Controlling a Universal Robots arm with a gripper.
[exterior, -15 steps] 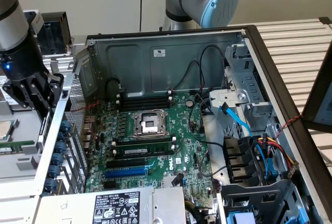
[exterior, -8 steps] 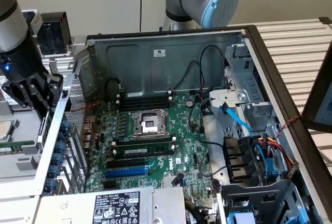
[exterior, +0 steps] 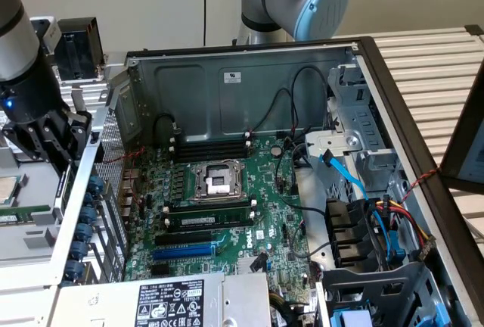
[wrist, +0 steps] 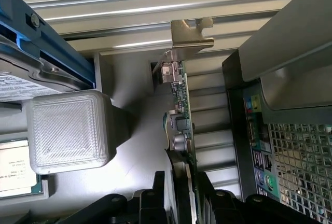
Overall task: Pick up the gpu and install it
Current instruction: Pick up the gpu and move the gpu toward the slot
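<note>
The black fingers [wrist: 207, 195] are pinching, half-closed, the thin green graphics card [wrist: 182, 99] across its faces; it looks stiff, light and fragile.

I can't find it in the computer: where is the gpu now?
The gpu is clamped in the tool, outside the computer case on the exterior view's left, beside its mesh wall.

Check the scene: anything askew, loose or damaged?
Nothing spilled or damaged. The graphics card sits straight in the tool, outside the case. Only a blue cable sprawls loose by the drive cage, at the exterior view's right.
</note>
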